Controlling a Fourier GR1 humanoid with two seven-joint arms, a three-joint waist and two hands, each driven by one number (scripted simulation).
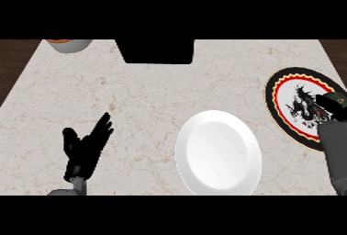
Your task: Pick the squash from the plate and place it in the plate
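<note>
Here's the marble tabletop (136, 87) seen from above, and the left robot hand (85, 147) sits low at the left with its fingers straight and spread, pointing up, resting and touching nothing. Over on the right, the right robot hand (330, 104) is down over the patterned plate (281, 85), the one with the black, red and yellow rim and a dark dragon figure on its white centre. That hand shows only as a dark shape at the frame's edge, with the grey forearm (333, 151) rising from below and covering the plate's lower right side. Whether its fingers are curled or straight, I cannot tell. The squash is hard to make out; a dark greenish patch at the hand may be it, but the hand hides that spot. Between the two hands lies a plain white plate (218, 153), bare, just beside the patterned one without touching. At the far edge stand a black box (156, 50) in the middle and a small bowl (68, 45) toward the left corner.
</note>
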